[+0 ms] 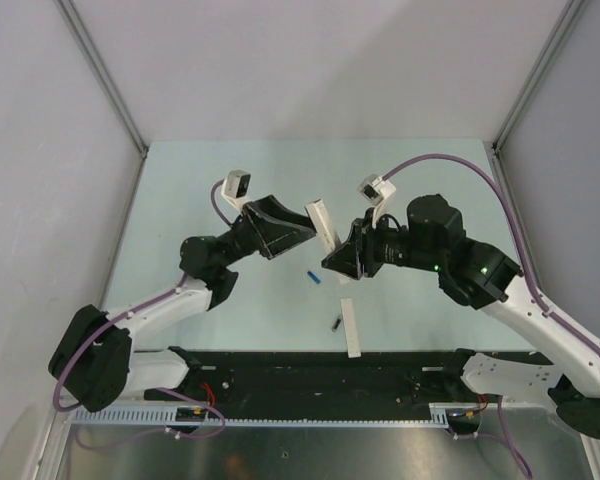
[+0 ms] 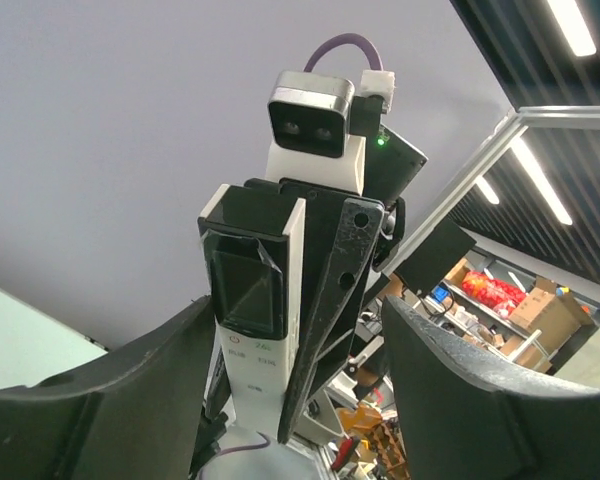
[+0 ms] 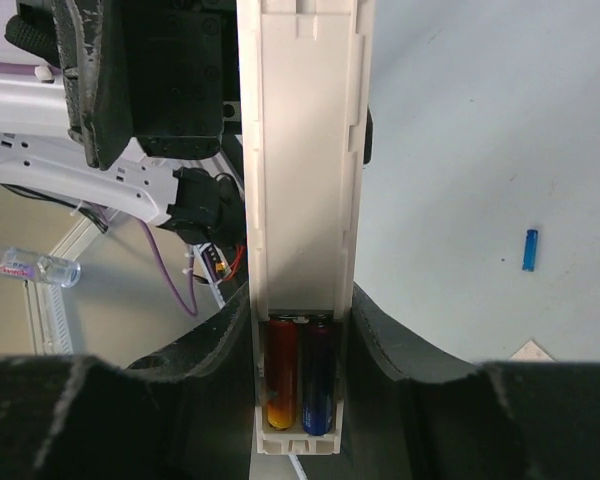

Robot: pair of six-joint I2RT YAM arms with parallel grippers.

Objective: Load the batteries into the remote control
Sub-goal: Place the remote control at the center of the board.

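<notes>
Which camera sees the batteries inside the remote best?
Right wrist: the remote control shows its open back there, with a red battery and a blue battery side by side. Left wrist shows only its front; the top view, just a white bar.

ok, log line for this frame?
right gripper shut on remote control; left gripper straddles it, grip unclear; two batteries seated; blue battery, black battery loose on table

Both arms reach over mid-table with wrists raised and grippers facing each other. The left gripper spreads its fingers wide, while the right gripper pinches the remote control.
</notes>
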